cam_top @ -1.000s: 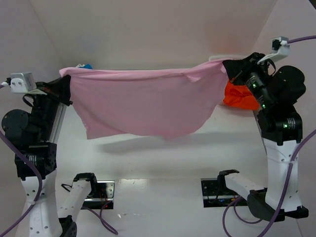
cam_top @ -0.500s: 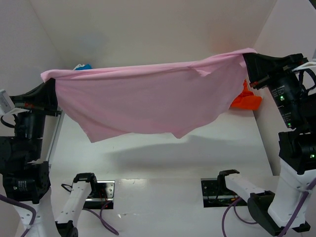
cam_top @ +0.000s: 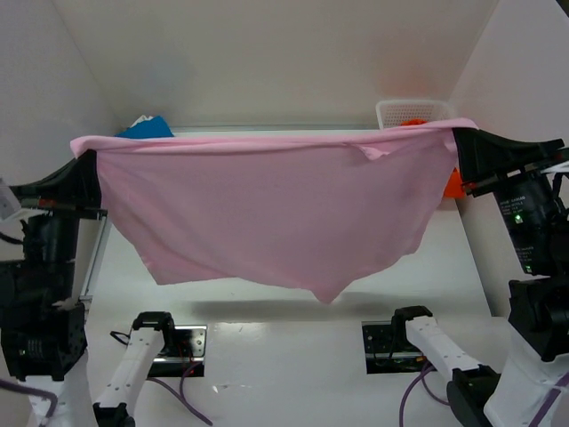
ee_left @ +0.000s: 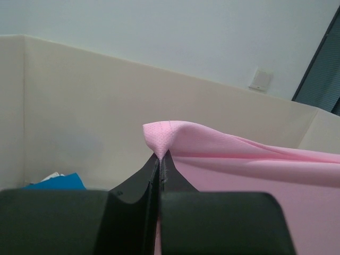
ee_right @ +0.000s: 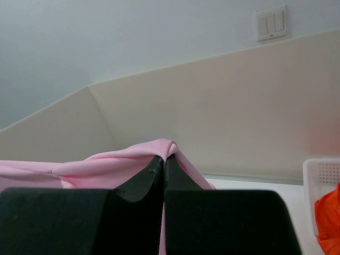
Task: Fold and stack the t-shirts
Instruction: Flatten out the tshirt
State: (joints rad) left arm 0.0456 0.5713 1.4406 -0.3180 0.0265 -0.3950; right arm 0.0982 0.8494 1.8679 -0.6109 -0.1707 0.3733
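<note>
A pink t-shirt [cam_top: 276, 209] hangs stretched wide in the air between my two grippers, its lower edge well above the table. My left gripper [cam_top: 89, 165] is shut on its left top corner, with the pink cloth [ee_left: 170, 135] pinched at the fingertips in the left wrist view. My right gripper [cam_top: 460, 142] is shut on the right top corner, with the cloth [ee_right: 154, 151] pinched there too. A blue t-shirt [cam_top: 145, 128] lies at the back left. An orange t-shirt [cam_top: 453, 182] sits at the back right, mostly hidden behind the pink one.
A white basket [cam_top: 411, 112] stands at the back right by the orange shirt; its rim shows in the right wrist view [ee_right: 321, 175]. White walls close the table on three sides. Two black mounts [cam_top: 178, 340] sit at the near edge.
Both arms have lifted the pink shirt higher and pulled it wider apart. The shirt now hangs flatter and nearer the camera, and the basket has come into view.
</note>
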